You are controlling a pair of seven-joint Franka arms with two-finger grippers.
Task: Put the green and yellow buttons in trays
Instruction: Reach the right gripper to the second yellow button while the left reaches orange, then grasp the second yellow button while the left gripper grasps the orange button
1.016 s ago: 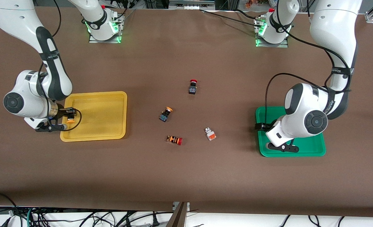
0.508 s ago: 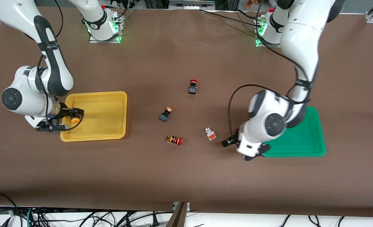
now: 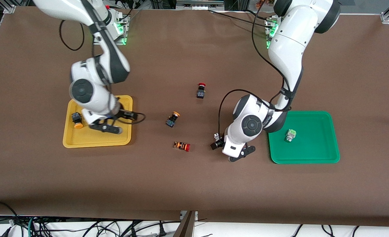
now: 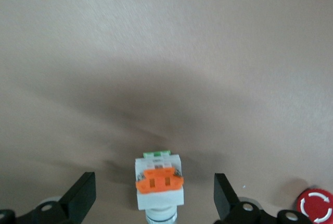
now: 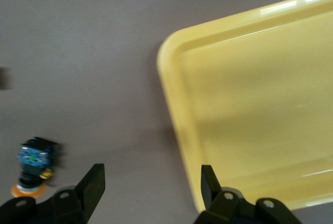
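Note:
My left gripper [image 3: 215, 143] is open and low over the silver-white button with the orange block [image 4: 159, 181], which lies on the table between its fingers [image 4: 82, 197] without touching them. The light-green button [image 3: 290, 135] lies in the green tray [image 3: 326, 154]. My right gripper [image 3: 131, 116] is open and empty over the yellow tray's [image 3: 92, 141] edge at the table's middle. One yellow-capped black button [image 3: 77, 119] lies in the yellow tray. The other yellow-capped button [image 3: 172, 119] lies on the table and also shows in the right wrist view [image 5: 33, 164].
A black switch with a red cap [image 3: 201, 90] stands farther from the front camera than the loose yellow-capped button. An orange-striped switch with a red cap [image 3: 182, 145] lies nearer the front camera, close to my left gripper; its cap shows in the left wrist view [image 4: 315, 208].
My right gripper let go of a yellow-capped button in the yellow tray and crossed the tray toward the table's middle. My left gripper left the green tray and moved over the orange-block button.

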